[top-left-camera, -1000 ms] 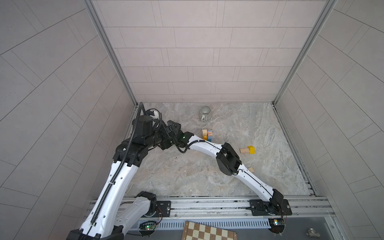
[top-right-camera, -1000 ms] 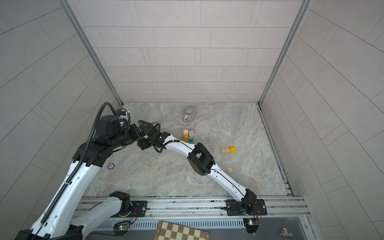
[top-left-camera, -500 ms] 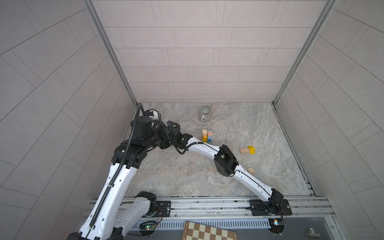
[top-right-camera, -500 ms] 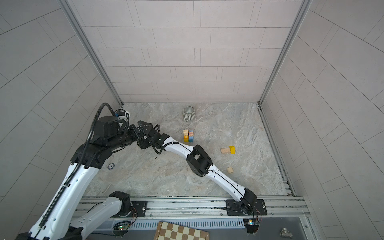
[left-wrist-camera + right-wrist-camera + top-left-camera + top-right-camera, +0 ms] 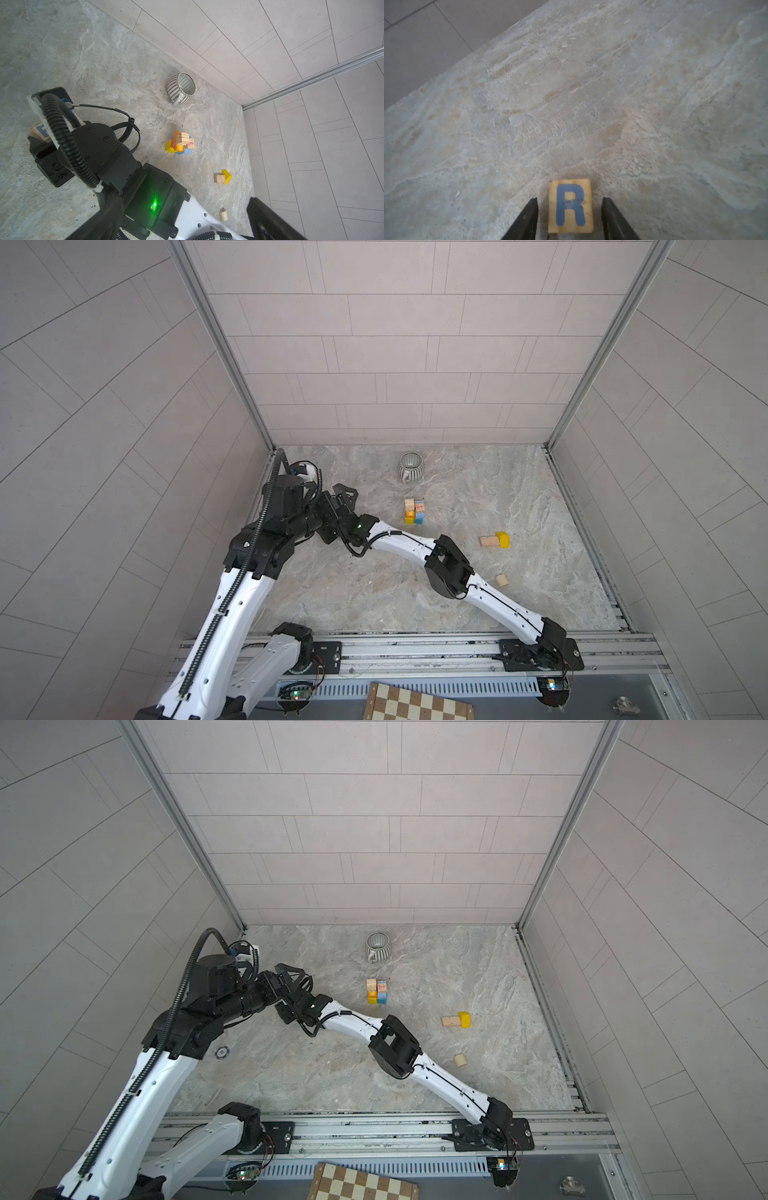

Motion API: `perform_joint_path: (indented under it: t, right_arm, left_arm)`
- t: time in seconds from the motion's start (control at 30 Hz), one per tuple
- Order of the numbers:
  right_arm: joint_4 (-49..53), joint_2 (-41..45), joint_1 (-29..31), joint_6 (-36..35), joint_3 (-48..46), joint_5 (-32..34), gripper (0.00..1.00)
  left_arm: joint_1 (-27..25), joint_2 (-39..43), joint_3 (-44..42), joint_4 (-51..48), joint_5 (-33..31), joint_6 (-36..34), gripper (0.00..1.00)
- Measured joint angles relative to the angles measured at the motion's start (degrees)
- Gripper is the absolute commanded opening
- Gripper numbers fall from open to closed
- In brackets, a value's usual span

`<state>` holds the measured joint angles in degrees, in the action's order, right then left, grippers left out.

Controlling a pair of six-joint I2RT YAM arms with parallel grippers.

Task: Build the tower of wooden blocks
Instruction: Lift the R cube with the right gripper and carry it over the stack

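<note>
The wood block tower [image 5: 414, 512] [image 5: 377, 992] [image 5: 181, 142] stands mid-table, built of yellow, orange, light blue and plain blocks. My right gripper [image 5: 570, 199] reaches across to the far left, under the left arm. It is open and straddles a natural wood block with a blue letter R [image 5: 571, 216] lying flat on the table. A gap shows on each side between the block and the fingers [image 5: 532, 209]. That lettered block [image 5: 40, 132] also peeks out beside the right wrist in the left wrist view. My left gripper [image 5: 343, 499] hovers open above the right wrist, holding nothing.
A plain brick [image 5: 489, 541] touching a yellow cube [image 5: 503, 539] lies right of the tower. A short wooden cylinder [image 5: 502, 580] is nearer the front. A grey ribbed mug [image 5: 410, 466] sits at the back, and the left wall is close to both grippers. A chessboard [image 5: 415, 703] lies beyond the front rail.
The right gripper has slid a little further left under the left arm, and its jaws have narrowed around the lettered block. The left arm has barely moved.
</note>
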<state>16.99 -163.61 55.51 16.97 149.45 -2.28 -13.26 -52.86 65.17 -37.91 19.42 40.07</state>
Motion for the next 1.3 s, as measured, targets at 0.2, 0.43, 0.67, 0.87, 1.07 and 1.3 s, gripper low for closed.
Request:
perform_joint_path:
  t: [0.2, 0.43, 0.67, 0.87, 1.07, 1.3]
  right_arm:
    - [-0.5, 0.0, 0.0, -0.8, -0.6, 1.3, 0.29]
    - [-4.6, 2.1, 0.0, -1.7, -5.6, 1.7, 0.23]
    - [-6.1, 6.8, 0.0, -2.7, -13.7, 1.7, 0.19]
    - [-8.2, 14.8, 0.0, -3.3, -26.8, 1.9, 0.18]
    - [-9.9, 22.7, -0.2, -3.8, -39.0, 3.1, 0.18]
    - [-12.2, 34.8, -1.1, -3.4, -53.2, 4.9, 0.17]
  left_arm:
    - [0.0, 0.0, 0.0, 0.0, -0.5, 0.0, 0.99]
    - [0.0, 0.0, 0.0, 0.0, -1.1, 0.0, 0.99]
    - [0.0, 0.0, 0.1, -0.1, -2.1, 0.1, 1.00]
    - [0.8, -0.1, 1.3, -0.3, -3.0, 0.1, 0.99]
    - [2.6, -1.5, 3.8, -0.5, -3.0, 0.2, 1.00]
    - [3.1, -3.8, 5.9, -0.6, -6.2, -1.6, 1.00]
